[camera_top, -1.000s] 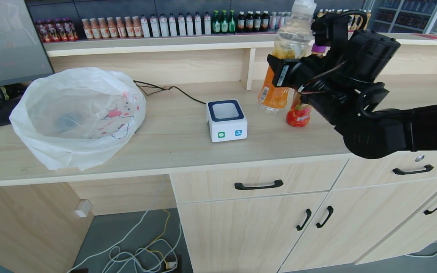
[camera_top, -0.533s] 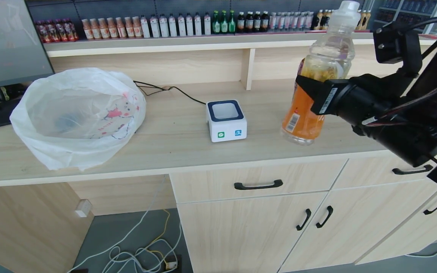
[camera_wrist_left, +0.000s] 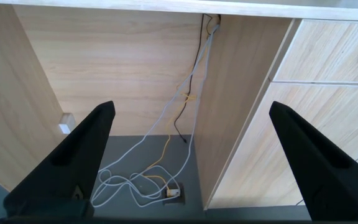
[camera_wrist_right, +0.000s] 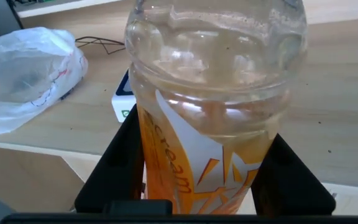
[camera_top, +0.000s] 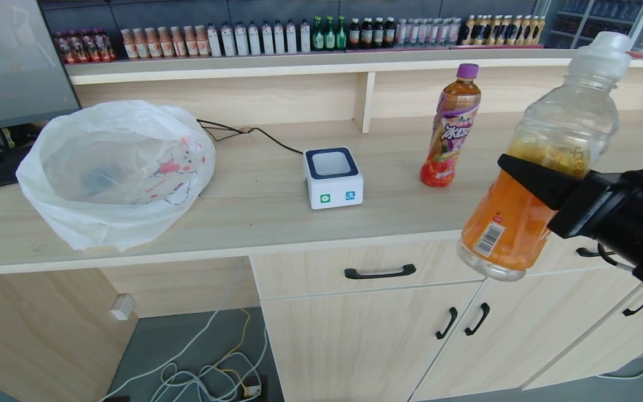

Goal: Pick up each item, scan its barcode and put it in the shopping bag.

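In the head view the right gripper [camera_top: 542, 187] clamps the orange drink bottle [camera_top: 561, 128], tilted in the air off the counter's [camera_top: 243, 218] front edge, right of the scanner [camera_top: 332, 176]. Its barcode [camera_top: 489, 237] sits low on the label. In the left wrist view the left gripper [camera_wrist_left: 191, 109] hangs spread wide below the counter. In the right wrist view the scanner and shopping bag [camera_wrist_right: 30, 74] lie beyond the bottle. The barcode probably needs turning down over the scanner's window, held close and steady.
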